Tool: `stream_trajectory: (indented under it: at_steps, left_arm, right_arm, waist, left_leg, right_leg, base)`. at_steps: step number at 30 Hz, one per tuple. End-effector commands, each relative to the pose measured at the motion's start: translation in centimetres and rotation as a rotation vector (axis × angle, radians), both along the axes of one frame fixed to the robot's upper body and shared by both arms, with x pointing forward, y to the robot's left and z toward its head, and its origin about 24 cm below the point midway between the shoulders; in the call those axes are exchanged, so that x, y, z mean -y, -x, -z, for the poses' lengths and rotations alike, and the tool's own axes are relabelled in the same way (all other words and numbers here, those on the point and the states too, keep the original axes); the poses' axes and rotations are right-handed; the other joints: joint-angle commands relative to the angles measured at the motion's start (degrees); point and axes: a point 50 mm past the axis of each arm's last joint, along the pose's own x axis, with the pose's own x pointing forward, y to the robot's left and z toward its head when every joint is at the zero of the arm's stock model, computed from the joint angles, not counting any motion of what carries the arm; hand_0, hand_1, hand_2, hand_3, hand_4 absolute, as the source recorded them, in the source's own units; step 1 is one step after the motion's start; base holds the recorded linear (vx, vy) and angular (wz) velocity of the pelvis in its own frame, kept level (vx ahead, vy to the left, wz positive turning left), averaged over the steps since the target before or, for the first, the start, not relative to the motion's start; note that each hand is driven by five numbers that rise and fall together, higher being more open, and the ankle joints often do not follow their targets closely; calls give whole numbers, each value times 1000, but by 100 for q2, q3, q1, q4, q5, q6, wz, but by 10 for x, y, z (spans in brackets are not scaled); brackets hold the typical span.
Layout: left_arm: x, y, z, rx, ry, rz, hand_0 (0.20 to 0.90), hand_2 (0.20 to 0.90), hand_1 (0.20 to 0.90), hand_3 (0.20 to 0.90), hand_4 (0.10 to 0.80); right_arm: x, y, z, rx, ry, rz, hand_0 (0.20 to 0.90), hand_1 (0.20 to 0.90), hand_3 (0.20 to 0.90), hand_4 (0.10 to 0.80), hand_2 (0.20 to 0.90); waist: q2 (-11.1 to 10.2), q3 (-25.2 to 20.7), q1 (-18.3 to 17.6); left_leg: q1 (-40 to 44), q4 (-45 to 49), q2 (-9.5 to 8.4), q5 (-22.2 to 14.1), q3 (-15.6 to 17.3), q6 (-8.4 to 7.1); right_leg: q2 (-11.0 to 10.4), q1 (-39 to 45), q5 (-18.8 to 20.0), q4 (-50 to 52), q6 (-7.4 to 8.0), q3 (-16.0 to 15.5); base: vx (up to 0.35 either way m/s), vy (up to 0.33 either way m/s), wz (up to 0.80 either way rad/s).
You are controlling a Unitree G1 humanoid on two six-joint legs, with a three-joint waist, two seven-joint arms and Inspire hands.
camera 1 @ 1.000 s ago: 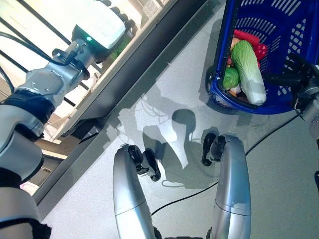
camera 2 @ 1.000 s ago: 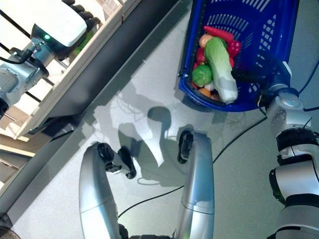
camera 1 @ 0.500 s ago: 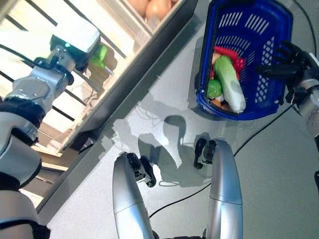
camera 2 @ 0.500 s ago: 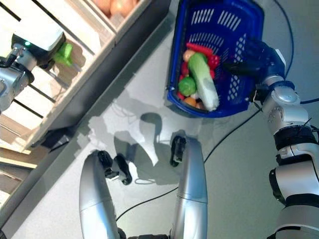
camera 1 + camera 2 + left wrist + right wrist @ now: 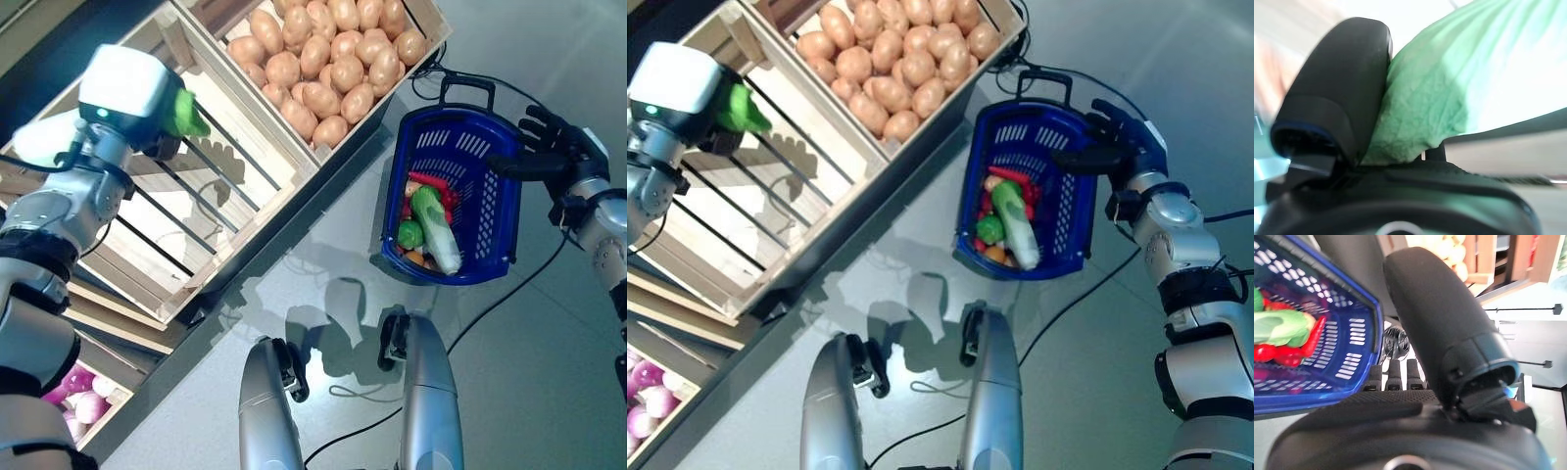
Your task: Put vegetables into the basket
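My left hand [image 5: 157, 142] is shut on a green leafy vegetable [image 5: 187, 112] and holds it above an empty slatted wooden crate [image 5: 220, 201]. Up close the vegetable [image 5: 1449, 93] is pressed between the thumb and the palm. The blue basket [image 5: 492, 211] sits to the right with a long pale cabbage [image 5: 436, 235], a round green vegetable [image 5: 409, 233] and red peppers [image 5: 438, 186] in it. My right hand [image 5: 552, 147] is open by its right rim.
A wooden crate full of potatoes [image 5: 333, 59] stands behind the empty crate, close to the basket's black handle [image 5: 465, 84]. Purple onions [image 5: 73, 403] show in a lower crate at the left edge. Grey floor lies between the crates and the basket.
The whole picture has shifted, so the camera moved and the crates now show in full. My left hand now holds the green vegetable; my right hand stays open by the basket.
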Motion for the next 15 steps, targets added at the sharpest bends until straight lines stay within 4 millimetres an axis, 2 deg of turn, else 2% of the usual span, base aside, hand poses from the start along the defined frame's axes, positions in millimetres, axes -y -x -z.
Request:
stream_trajectory:
  at_steps: [1,8,12,15]
  left_arm:
    - [-4,10,-5,95,370,160,300,300,300,300,400]
    - [17,4,21,2,830,471,300,300,300,300,400]
    - [29,2,44,-58,1016,598,300,300,300,300,400]
    - [39,3,65,-94,1193,706,300,300,300,300,400]
  right_arm:
    - [-20,3,5,106,7,-108,900,900,900,800,900]
    - [-68,-5,36,10,-14,-307,900,900,900,800,900]
    - [-101,-4,58,-113,-53,-471,900,900,900,800,900]
    - [-126,0,76,-237,-160,-643,900,900,900,800,900]
  waist:
    - [0,-1026,43]
    - [-95,-1260,122]
    - [-130,-1603,145]
    - [-167,-1927,192]
  left_leg:
    - [563,-896,-169,-33,306,389]
    - [1973,-2420,-399,563,450,355]
    - [2786,-3453,-516,1007,646,301]
    - [3553,-4557,-686,1485,764,254]
  right_leg:
    - [-75,1160,-24,-1056,-55,101]
    - [153,2582,414,-2562,63,-148]
    - [481,3420,729,-3688,126,-232]
    - [694,4234,1115,-4812,196,-332]
  base:
    - [29,-40,6]
    - [68,-43,7]
    - [143,-61,-9]
    - [203,-57,-10]
